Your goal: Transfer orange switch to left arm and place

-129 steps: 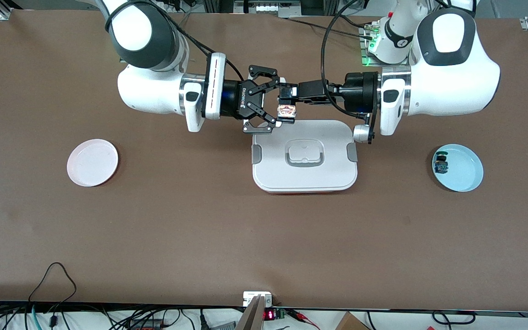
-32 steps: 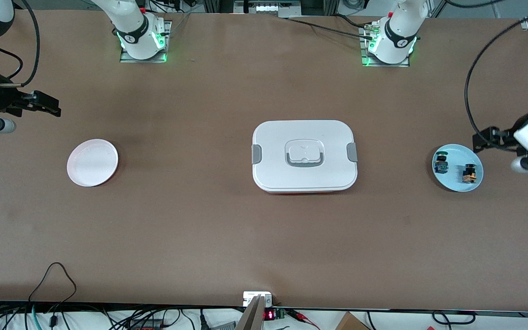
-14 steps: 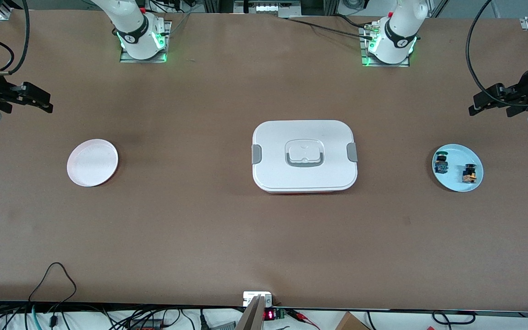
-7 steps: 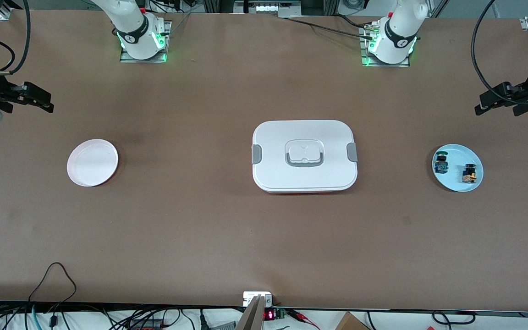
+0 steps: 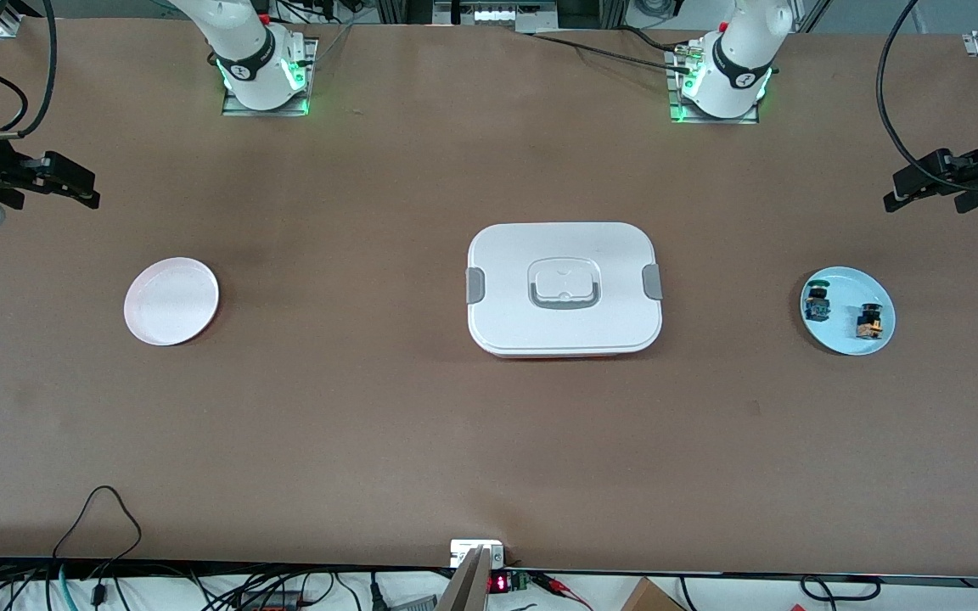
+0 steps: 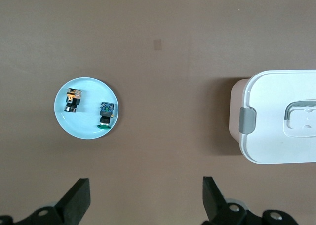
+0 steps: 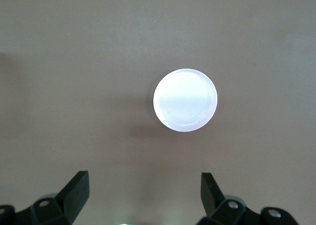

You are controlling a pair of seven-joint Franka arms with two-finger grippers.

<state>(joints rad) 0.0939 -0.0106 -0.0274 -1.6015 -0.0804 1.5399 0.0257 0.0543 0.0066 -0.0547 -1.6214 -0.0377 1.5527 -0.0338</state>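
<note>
The orange switch (image 5: 869, 322) lies on the light blue plate (image 5: 847, 337) at the left arm's end of the table, beside a blue switch with a green cap (image 5: 815, 303). The left wrist view shows the orange switch (image 6: 72, 100) and plate (image 6: 87, 125) too. The white box (image 5: 564, 288) stands mid-table. My left gripper (image 5: 895, 193) is open and empty, over bare table by that plate, fingertips (image 6: 79, 197) wide apart. My right gripper (image 5: 88, 193) is open and empty over the table at the right arm's end.
An empty pink plate (image 5: 171, 301) lies at the right arm's end, also in the right wrist view (image 7: 185, 100). The box's edge with a grey clip (image 6: 247, 121) shows in the left wrist view. Cables hang along the table's near edge.
Earlier both grippers met over the box with the switch between them. Now both arms are drawn back to the table's ends and the orange switch lies on the blue plate.
</note>
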